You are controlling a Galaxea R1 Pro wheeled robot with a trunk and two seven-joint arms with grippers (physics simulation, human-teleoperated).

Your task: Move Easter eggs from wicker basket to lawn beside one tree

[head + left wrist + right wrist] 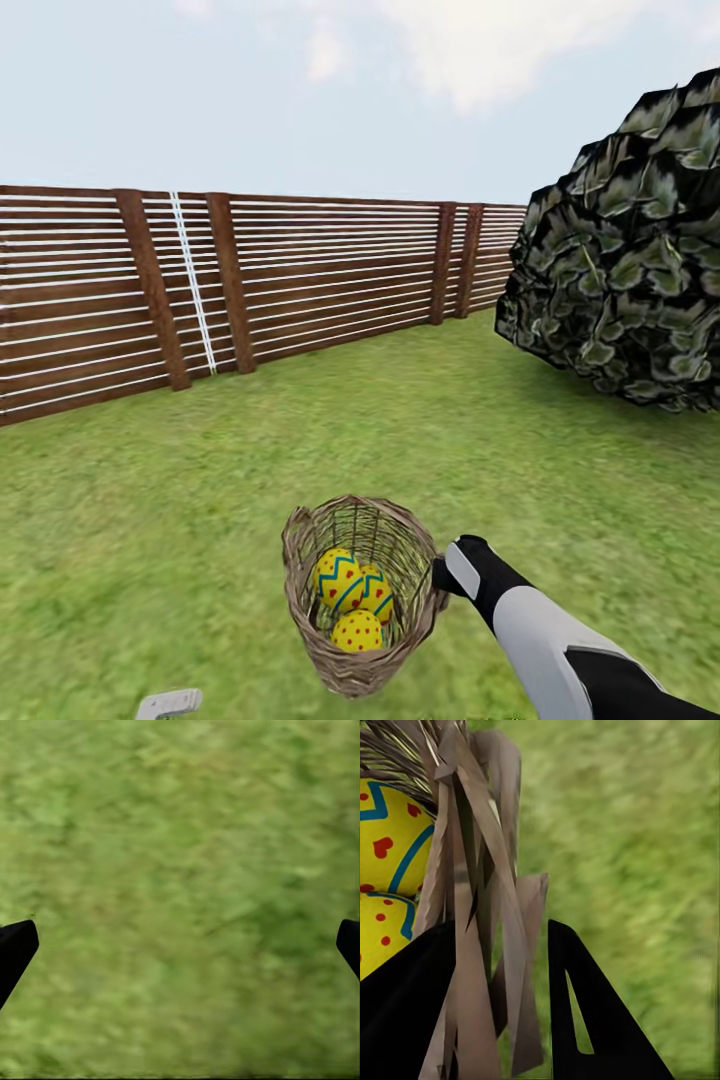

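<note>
Right now my right claw is clenched on the rim of the small round basket of woven brown twigs, one finger inside the wall and one outside. All three yellow eggs with blue zigzags and red dots lie inside it. I judge carrying it level matters, since a tilt could spill them. My left claw hangs released over the mottled green lawn. Open grass runs toward the dark blocky foliage of the tree; the brown slatted fence stands well apart.

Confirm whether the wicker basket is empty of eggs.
No: in the head view three yellow Easter eggs lie inside the wicker basket.
</note>
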